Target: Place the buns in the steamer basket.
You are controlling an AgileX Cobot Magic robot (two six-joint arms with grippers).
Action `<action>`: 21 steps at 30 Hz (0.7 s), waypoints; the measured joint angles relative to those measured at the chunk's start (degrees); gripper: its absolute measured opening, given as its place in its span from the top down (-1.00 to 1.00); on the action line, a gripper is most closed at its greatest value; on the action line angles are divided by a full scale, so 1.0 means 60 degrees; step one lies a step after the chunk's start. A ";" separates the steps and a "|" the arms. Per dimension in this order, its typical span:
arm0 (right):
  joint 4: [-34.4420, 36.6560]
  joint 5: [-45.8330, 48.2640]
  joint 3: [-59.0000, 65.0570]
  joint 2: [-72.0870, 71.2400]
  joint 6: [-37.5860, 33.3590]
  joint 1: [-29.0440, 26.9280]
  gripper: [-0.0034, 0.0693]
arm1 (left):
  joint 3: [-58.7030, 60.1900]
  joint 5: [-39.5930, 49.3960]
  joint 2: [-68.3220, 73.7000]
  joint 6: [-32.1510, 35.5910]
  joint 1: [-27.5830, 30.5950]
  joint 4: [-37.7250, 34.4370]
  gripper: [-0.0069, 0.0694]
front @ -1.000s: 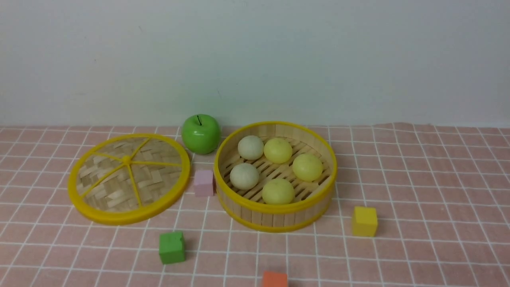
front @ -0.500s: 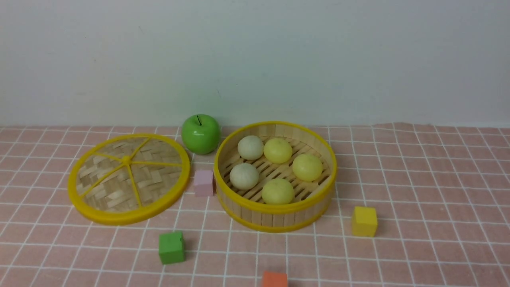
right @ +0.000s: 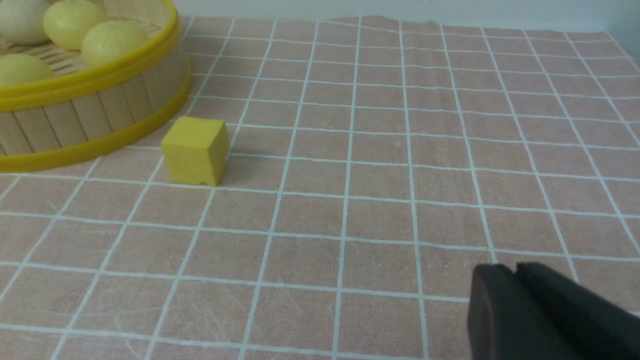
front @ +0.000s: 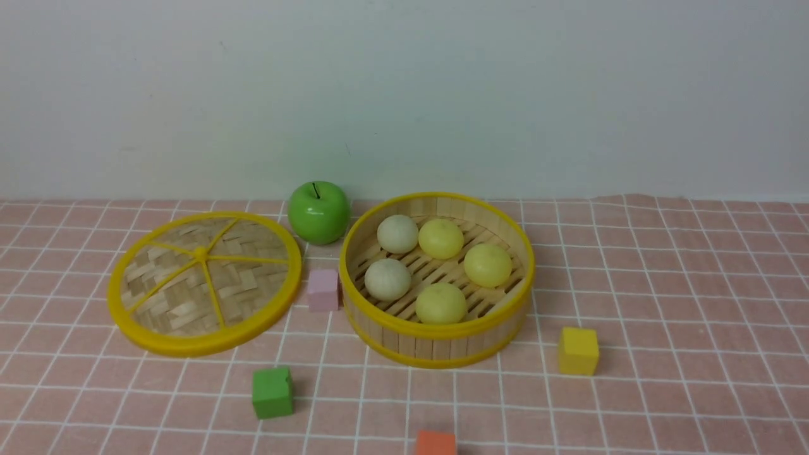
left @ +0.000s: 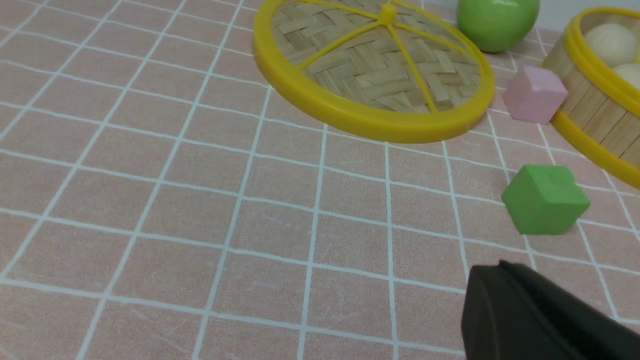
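The left gripper (left: 505, 280) has its jaws pressed together with nothing between them, hanging above the pink gridded cloth (front: 663, 284); the right gripper (right: 515, 280) shows only a thin seam between its dark fingers, and whether they are quite closed cannot be told, though they hold nothing. Taking the steamer basket (front: 436, 344) as landmark: nearest the camera, in front of it, lies an orange cube (front: 436, 443), cut off by the frame edge; a green cube (front: 272, 392) sits in front and to its left, a yellow cube (front: 577, 351) just off its right front. A pink cube (front: 323, 289) stands just beside the basket's left wall. Inside the basket rest all five buns (front: 440, 303), two off-white on the left, three pale yellow on the right. Left of the basket the woven lid (front: 203, 281) lies flat. Behind, between lid and basket, stands the green apple (front: 318, 212).
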 joint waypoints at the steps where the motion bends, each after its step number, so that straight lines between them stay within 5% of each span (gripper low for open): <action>1: 0.0000 0.0000 0.0000 0.0000 0.0000 0.0000 0.69 | 0.0000 0.0000 0.0000 0.0000 0.0000 0.0000 0.86; 21: 0.0000 0.0000 0.0000 0.0000 0.0000 0.0000 0.62 | 0.0000 0.0000 0.0000 0.0000 0.0000 0.0006 0.86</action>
